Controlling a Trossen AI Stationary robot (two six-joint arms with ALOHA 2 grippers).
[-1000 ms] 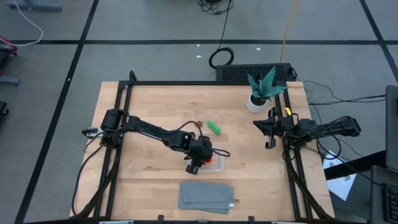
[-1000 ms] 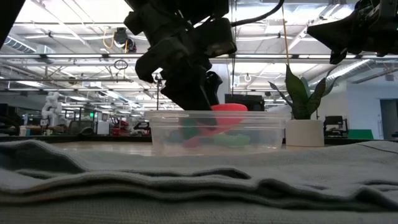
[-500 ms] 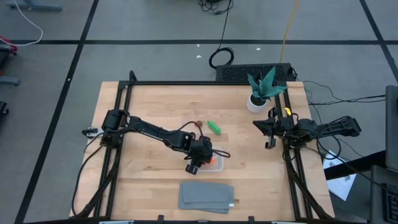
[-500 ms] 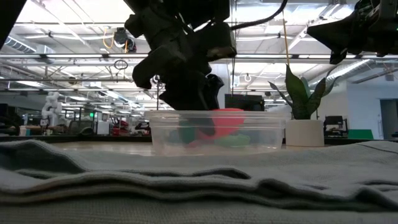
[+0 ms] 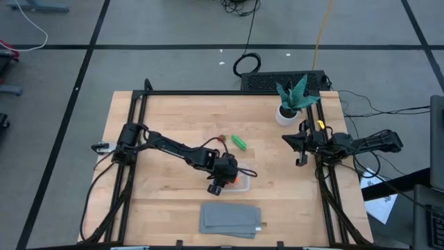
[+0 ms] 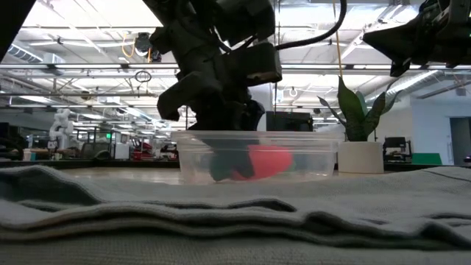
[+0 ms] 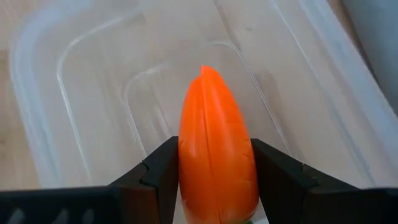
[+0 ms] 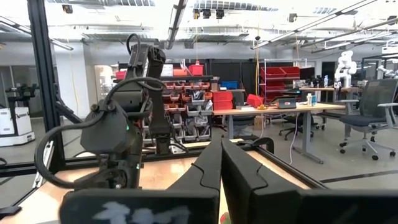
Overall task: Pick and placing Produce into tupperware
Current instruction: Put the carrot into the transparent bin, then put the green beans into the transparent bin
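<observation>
My left gripper [image 5: 229,179] reaches down into the clear tupperware [image 5: 243,183] near the table's middle and is shut on the orange carrot piece [image 7: 216,143]. In the low view the carrot [image 6: 266,160] sits low between the tupperware's walls [image 6: 313,158]. The elongated green piece [image 5: 239,142] and a small reddish piece [image 5: 222,137] lie on the wood, on the far side of the tupperware. My right gripper [image 5: 300,151] waits shut above the table's right side. My left gripper pinches the carrot's thick end [image 7: 214,193] between its two fingers [image 7: 158,180], one on each flank. The fingers slant down from above, across the carrot's length. The pointed tip [image 7: 208,70] aims sideways, to the right; whether it rests on the tupperware's floor [image 7: 155,93] I cannot tell.
A folded grey cloth [image 5: 231,219] lies near the table's near edge and fills the low view's foreground. A potted green plant [image 5: 291,101] stands at the far right corner. Bare wood stretches to the left of the tupperware.
My left gripper has moved down with the carrot, still shut on it. In the low view the carrot stood at the tupperware's rim a second ago and now sits well below it, between the walls.
</observation>
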